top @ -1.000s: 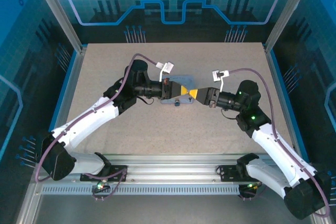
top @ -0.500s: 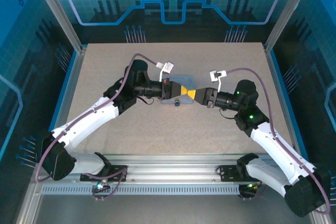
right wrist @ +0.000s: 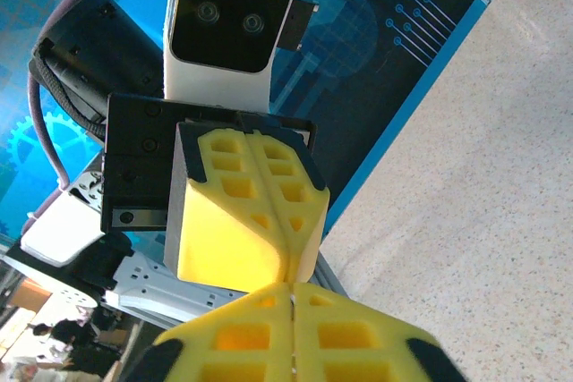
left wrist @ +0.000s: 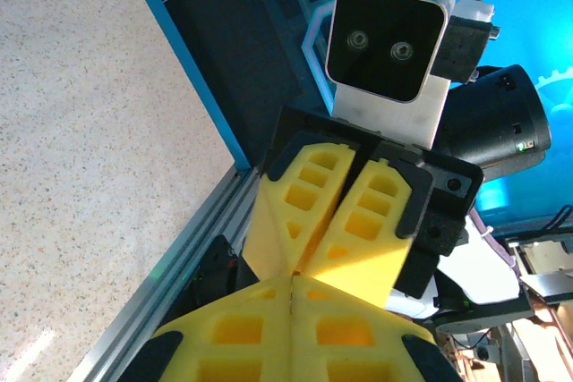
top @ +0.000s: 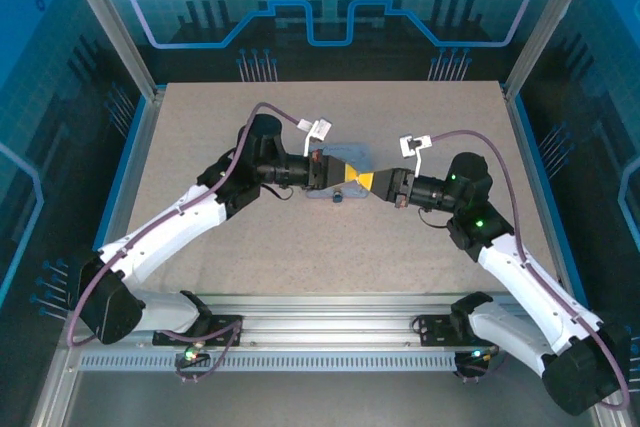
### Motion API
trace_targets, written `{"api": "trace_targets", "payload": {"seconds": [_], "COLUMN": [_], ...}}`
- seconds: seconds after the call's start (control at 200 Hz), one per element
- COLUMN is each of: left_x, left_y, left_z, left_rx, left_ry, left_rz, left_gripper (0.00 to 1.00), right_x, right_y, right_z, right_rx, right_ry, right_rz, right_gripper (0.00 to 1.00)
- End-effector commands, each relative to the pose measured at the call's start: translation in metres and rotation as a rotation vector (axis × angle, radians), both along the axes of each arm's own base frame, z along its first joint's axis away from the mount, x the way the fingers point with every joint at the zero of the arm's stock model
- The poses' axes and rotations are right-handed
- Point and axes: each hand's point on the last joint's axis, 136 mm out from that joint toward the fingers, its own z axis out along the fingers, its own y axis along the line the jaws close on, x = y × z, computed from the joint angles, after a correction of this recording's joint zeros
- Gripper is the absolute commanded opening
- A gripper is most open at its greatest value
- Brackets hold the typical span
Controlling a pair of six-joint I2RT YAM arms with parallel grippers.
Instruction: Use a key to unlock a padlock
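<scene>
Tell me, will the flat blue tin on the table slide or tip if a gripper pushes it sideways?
The tin lies flat and low, so it would probably slide rather than tip. The table looks smooth, so a light push may move it. Its boxy shape makes rolling unlikely.

right arm (top: 503, 257) | shifted slightly left | right fingers (top: 370, 181) now touch left fingers (top: 347, 173)

Matt speckled table (top: 200, 127), matt yellow plastic fingers (left wrist: 309, 212)
</scene>
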Motion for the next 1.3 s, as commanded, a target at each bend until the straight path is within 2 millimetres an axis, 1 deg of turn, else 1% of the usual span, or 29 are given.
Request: {"api": "trace_targets", "payload": {"seconds": [0.0, 0.19, 0.26, 0.315, 0.385, 0.435, 0.475, 0.51, 0.69, 0.7, 0.74, 0.755, 0.805, 0.851, 0.936, 0.966, 1.031, 1.096, 1.151, 1.246, 1.296], "left_x": [-0.001, -0.001, -0.001, 0.000, 0.000, 0.001, 0.001, 0.001, 0.003, 0.003, 0.006, 0.007, 0.012, 0.015, 0.021, 0.022, 0.024, 0.026, 0.028, 0.032, 0.035], "left_y": [0.000, 0.001, 0.001, 0.001, 0.001, 0.001, 0.001, 0.002, 0.002, 0.002, 0.005, 0.006, 0.012, 0.018, 0.032, 0.036, 0.044, 0.051, 0.059, 0.074, 0.085], "left_z": [0.005, 0.004, 0.004, 0.004, 0.003, 0.003, 0.002, 0.002, 0.000, 0.000, -0.002, -0.003, -0.006, -0.010, -0.020, -0.024, -0.033, -0.045, -0.057, -0.077, -0.090], "left_rx": [-0.019, -0.016, -0.015, -0.014, -0.013, -0.013, -0.012, -0.011, -0.010, -0.008, -0.003, 0.000, 0.011, 0.019, 0.048, 0.065, 0.110, 0.160, 0.205, 0.273, 0.327], "left_ry": [-0.011, -0.010, -0.011, -0.008, -0.008, -0.008, -0.008, -0.008, -0.003, -0.002, 0.001, 0.003, 0.004, 0.002, 0.004, 0.005, 0.006, 0.009, 0.017, 0.019, 0.030], "left_rz": [0.005, 0.005, 0.006, 0.007, 0.009, 0.010, 0.011, 0.013, 0.019, 0.022, 0.040, 0.049, 0.086, 0.120, 0.193, 0.212, 0.245, 0.282, 0.325, 0.405, 0.460], "left_gripper": [0.00, 0.00, 0.00, 0.00, 0.00, 0.00, 0.00, 0.00, 0.00, 0.02, 0.24, 0.30, 0.38, 0.51, 0.66, 0.69, 0.71, 0.77, 0.82, 0.85, 0.88], "right_x": [-0.007, -0.007, -0.008, -0.009, -0.009, -0.010, -0.010, -0.011, -0.011, -0.011, -0.009, -0.008, -0.006, -0.003, 0.002, 0.004, 0.010, 0.016, 0.021, 0.032, 0.038], "right_y": [0.000, -0.001, -0.001, -0.001, -0.001, -0.002, -0.002, -0.002, -0.004, -0.004, -0.006, -0.007, -0.010, -0.015, -0.023, -0.027, -0.034, -0.041, -0.047, -0.060, -0.069], "right_z": [0.012, 0.013, 0.013, 0.013, 0.013, 0.013, 0.012, 0.012, 0.013, 0.012, 0.010, 0.010, 0.007, 0.005, 0.002, -0.001, -0.008, -0.018, -0.026, -0.037, -0.049], "right_rx": [0.004, 0.007, 0.007, 0.009, 0.010, 0.009, 0.008, 0.009, 0.002, 0.000, -0.011, -0.014, -0.027, -0.042, -0.076, -0.098, -0.162, -0.235, -0.287, -0.380, -0.442], "right_ry": [-0.040, -0.044, -0.042, -0.047, -0.045, -0.047, -0.047, -0.049, -0.060, -0.059, -0.055, -0.055, -0.052, -0.045, -0.047, -0.042, -0.037, -0.025, -0.021, -0.021, -0.006], "right_rz": [0.020, 0.022, 0.024, 0.030, 0.028, 0.026, 0.024, 0.025, 0.019, 0.016, 0.004, 0.001, -0.018, -0.039, -0.083, -0.108, -0.160, -0.207, -0.240, -0.321, -0.376], "right_gripper": [0.15, 0.14, 0.16, 0.11, 0.10, 0.06, 0.04, 0.00, 0.00, 0.00, 0.00, 0.00, 0.00, 0.00, 0.00, 0.00, 0.00, 0.00, 0.00, 0.00, 0.00]}}
